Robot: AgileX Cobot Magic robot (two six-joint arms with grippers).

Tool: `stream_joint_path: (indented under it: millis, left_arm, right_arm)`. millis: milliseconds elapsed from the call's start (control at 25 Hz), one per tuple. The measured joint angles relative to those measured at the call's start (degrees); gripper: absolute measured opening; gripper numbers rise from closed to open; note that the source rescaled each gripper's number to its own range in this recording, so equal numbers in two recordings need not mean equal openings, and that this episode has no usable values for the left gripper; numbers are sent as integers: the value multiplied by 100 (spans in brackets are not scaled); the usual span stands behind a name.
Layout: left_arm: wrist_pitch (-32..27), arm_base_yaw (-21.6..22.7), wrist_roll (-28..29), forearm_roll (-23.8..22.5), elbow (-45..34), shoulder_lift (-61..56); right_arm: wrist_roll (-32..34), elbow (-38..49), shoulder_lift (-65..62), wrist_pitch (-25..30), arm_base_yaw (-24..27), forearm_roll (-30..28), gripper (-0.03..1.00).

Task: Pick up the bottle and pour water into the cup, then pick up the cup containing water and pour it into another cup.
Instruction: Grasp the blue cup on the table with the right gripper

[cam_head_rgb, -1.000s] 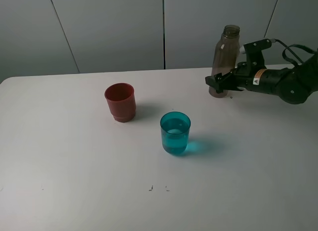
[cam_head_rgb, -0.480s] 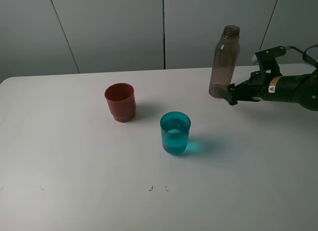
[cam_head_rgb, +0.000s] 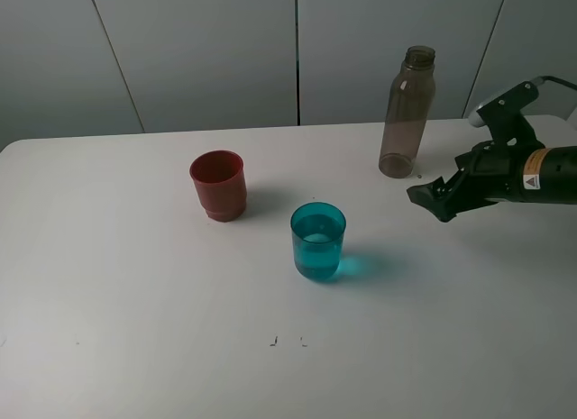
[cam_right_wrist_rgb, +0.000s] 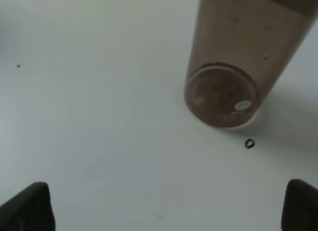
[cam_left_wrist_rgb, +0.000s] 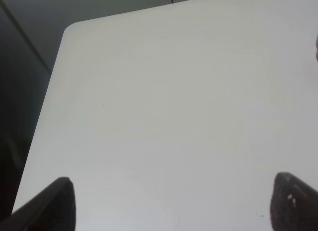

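Backed away from the bottle (cam_head_rgb: 406, 113), which stands upright near the far edge of the table (cam_head_rgb: 135, 302), the right gripper (cam_head_rgb: 431, 199) hangs wide open and empty, and with water in the cup (cam_head_rgb: 318, 241) mid-table, lifting it toward another cup (cam_head_rgb: 218, 185) looks next.

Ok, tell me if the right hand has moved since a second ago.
Yes. The right hand has backed off the bottle, rightward and downward in the high view, and is now clear of it.

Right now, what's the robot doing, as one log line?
right gripper: open, empty, apart from bottle; bottle: upright on table; teal cup: water inside; red cup: standing apart; left gripper: open, empty
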State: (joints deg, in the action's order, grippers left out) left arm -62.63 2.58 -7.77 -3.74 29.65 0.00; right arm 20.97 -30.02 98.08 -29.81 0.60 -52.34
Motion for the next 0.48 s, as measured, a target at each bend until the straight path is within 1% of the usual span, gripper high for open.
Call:
stream_joint_path:
  millis: [80,240,320,480]
  left_arm:
    - [0,0,0,0,0,0]
    - [0,0,0,0,0,0]
    - [0,0,0,0,0,0]
    - [0,0,0,0,0,0]
  right_arm:
    - [155,247,-167,-181,0,-382,88]
    - [392,609,-216,-837,-29,-974,86]
    - [510,649,-216,-965,-119,-1150,86]
    - [666,663,-216,-1069,-300,-1192,86]
